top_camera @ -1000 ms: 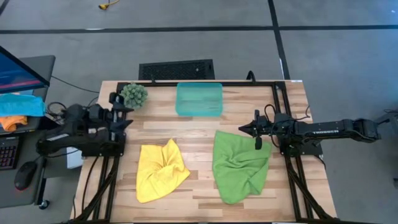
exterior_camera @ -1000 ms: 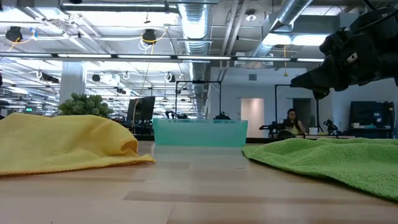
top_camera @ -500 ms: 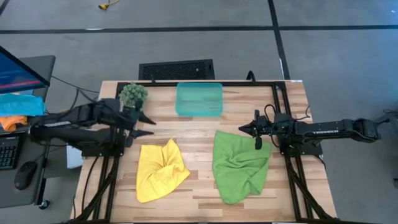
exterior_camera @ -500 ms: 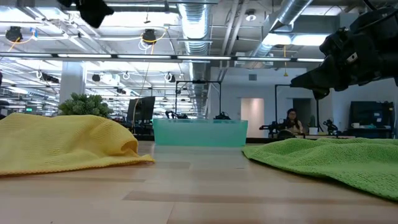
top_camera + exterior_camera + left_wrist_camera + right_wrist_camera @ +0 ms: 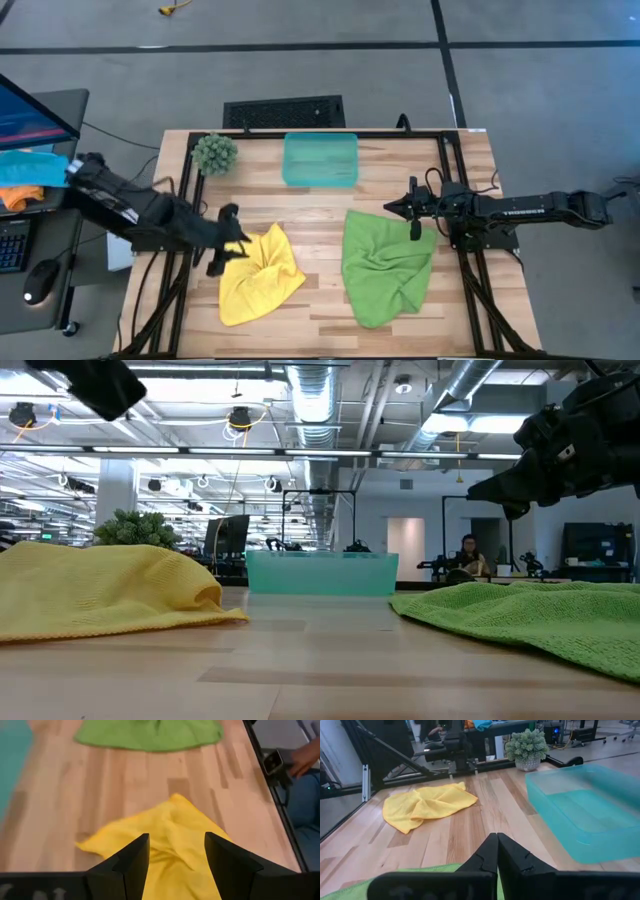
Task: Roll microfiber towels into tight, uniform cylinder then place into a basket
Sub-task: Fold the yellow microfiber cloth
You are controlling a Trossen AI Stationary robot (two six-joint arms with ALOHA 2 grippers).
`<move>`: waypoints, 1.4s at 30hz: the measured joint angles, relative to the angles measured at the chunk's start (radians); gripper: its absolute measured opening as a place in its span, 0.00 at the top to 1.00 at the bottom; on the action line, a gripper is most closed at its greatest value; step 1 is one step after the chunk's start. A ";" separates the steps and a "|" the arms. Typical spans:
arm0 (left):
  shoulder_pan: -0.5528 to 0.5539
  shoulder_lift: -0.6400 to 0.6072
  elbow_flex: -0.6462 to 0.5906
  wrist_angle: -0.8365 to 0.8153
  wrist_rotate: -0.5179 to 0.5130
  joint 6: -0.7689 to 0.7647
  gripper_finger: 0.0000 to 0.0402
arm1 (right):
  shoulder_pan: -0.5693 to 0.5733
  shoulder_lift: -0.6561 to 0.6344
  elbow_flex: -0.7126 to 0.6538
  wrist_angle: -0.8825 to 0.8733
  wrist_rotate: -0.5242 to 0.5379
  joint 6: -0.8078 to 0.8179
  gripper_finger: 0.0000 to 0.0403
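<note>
While the left gripper, jaws partly open, hovers left of centre, it should pinch the yellow towel's edge; right gripper closed.

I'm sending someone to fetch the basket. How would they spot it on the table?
Start at the wooden table and go to its far edge, behind the yellow towel and green towel. The basket sits mid-edge, right of the small plant. It alone is a see-through teal tray with low walls.

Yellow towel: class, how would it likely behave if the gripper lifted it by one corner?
The yellow towel lies crumpled in soft folds, so it would probably droop limply. Its thin, ridged cloth looks light. The open left gripper above its edge would likely drag it along, bunching, not sliding stiffly.
</note>
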 joint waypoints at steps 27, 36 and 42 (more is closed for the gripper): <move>-0.416 0.547 0.001 0.266 0.012 -0.684 0.55 | 0.000 0.000 0.000 0.000 0.000 0.000 0.93; -0.426 0.556 0.196 0.148 0.034 -0.719 0.56 | 0.000 0.000 0.000 0.000 0.000 0.000 0.93; -0.466 0.555 0.331 -0.030 -0.086 -0.725 0.62 | 0.000 0.000 0.000 0.000 0.000 0.000 0.93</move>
